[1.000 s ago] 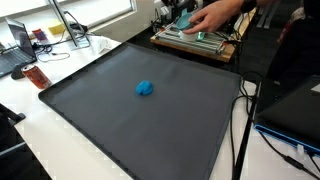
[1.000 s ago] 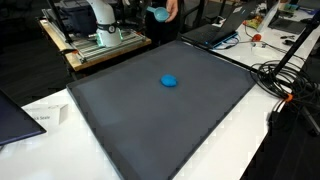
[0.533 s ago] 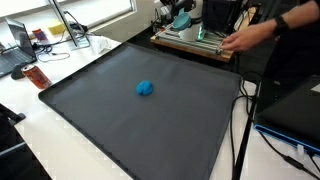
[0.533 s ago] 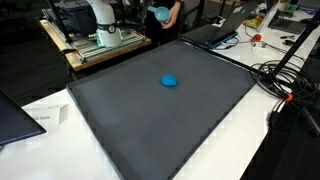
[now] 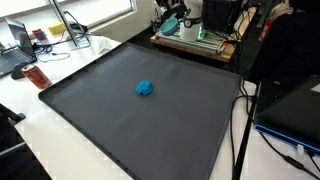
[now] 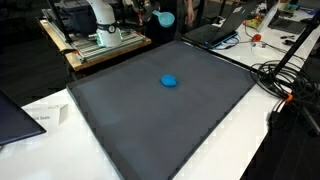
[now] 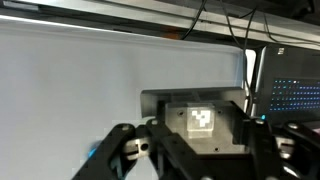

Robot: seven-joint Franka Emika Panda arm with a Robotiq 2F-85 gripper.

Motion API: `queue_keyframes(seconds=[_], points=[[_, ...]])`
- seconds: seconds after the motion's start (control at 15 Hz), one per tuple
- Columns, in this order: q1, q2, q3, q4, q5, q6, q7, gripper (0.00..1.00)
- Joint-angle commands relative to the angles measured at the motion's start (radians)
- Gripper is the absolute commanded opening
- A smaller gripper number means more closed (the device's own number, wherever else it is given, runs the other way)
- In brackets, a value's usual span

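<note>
High at the back of the table, above the robot's base (image 5: 200, 33), my gripper (image 5: 172, 17) is shut on a small teal object (image 6: 166, 18), which shows in both exterior views. The wrist view looks down past the dark fingers (image 7: 125, 150) onto the mat, with a square marker (image 7: 201, 119) between the fingers; a sliver of blue (image 7: 95, 152) peeks out left of the fingers. A second small blue object (image 5: 145, 88) lies alone near the middle of the black mat (image 5: 120, 130), far from the gripper; it is also seen on the mat (image 6: 150, 130) as a blue lump (image 6: 170, 81).
The base stands on a wooden board (image 6: 100, 45). A laptop (image 6: 215, 30) and cables (image 6: 280, 75) lie beside the mat, a red can (image 5: 37, 76) near a corner and a paper (image 6: 45, 115) on the white table. A person stands behind (image 5: 275, 20).
The person's hand, which was at the gripper and the teal object, has drawn away. The teal object stays at the gripper. The blue object on the mat has not moved.
</note>
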Motion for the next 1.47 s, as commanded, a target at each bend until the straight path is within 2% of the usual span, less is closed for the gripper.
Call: queue_keyframes(seconds=[0.0,0.13,0.2,0.47,0.53,0.6,0.73,1.0,1.13,1.27,1.33,1.4], points=[[-0.008,-0.042,0.064,-0.056,-0.062,0.083,0.13,0.35],[-0.011,-0.051,0.09,-0.08,-0.094,0.123,0.201,0.35],[0.009,-0.009,0.058,-0.041,-0.067,0.091,0.14,0.6],[0.009,-0.017,0.073,-0.06,-0.084,0.11,0.185,0.6],[0.008,-0.019,0.073,-0.061,-0.085,0.11,0.185,0.35],[0.004,-0.015,0.091,-0.066,-0.105,0.139,0.208,0.35],[0.04,0.029,0.138,-0.04,-0.104,0.199,0.225,0.35],[0.105,0.187,0.276,0.021,-0.146,0.431,0.34,0.35],[0.098,0.281,0.334,0.067,-0.241,0.527,0.438,0.35],[0.073,0.366,0.371,0.121,-0.404,0.561,0.551,0.35],[0.033,0.403,0.409,0.151,-0.496,0.56,0.606,0.35],[0.063,0.447,0.371,0.196,-0.561,0.522,0.652,0.35]])
